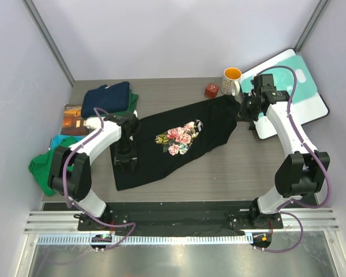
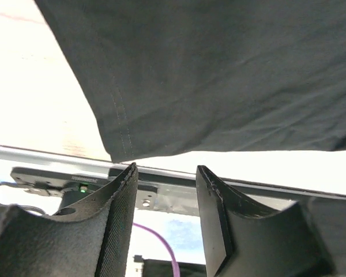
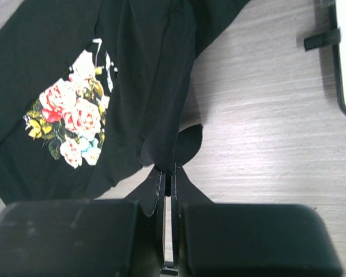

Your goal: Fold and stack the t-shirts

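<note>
Holds left gripper parted at mid-left of top view, elbow bent; clamps right gripper tight at upper right, arm extended.

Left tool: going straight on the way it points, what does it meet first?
Probably the black t-shirt, whose hem lies just ahead of the open left tool. Depth is unclear in the wrist view.

Robotics laboratory test cell. Indicators: plain white enclosure panels on metal corner posts; cabled left arm and right arm bolted to an aluminium rail at the edge of a wood-grain table.
</note>
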Controlling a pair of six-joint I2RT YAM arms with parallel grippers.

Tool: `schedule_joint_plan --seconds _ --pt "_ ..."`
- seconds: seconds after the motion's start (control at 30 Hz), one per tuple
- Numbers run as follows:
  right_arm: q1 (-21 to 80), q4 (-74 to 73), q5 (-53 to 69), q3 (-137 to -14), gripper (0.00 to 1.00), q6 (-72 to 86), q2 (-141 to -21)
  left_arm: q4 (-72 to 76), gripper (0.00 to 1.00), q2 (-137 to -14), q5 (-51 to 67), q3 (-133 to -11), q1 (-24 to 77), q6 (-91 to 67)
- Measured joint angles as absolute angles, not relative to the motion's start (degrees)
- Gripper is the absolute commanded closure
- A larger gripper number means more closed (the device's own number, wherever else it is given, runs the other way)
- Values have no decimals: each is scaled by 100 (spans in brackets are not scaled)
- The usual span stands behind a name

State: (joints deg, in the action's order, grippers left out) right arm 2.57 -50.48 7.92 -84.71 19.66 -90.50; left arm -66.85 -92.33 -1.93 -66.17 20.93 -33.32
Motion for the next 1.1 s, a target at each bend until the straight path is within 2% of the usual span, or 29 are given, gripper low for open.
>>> schedule_joint_plan --seconds 0.17,0.5,0.93,1.07,1.1 --pt "257 -5105 921 -8267 99 2010 -8921 -6541 53 -8853 -209 -6058 2091 -3734" --pt "257 -5105 1199 -8093 99 2106 -8912 -6401 45 -8261 -390 -5144 2058 -4383" --pt "257 -5083 1361 -7985 99 2132 -8901 -5905 44 -8593 -515 -4788 2051 -4770" --pt "257 -5083 1350 -7922 99 2130 -8838 -5736 48 -8680 -517 -4703 2049 -4790" --pt "257 -5087 1345 -7905 99 2130 -8823 -5699 55 -8702 -517 -4685 2051 -4792"
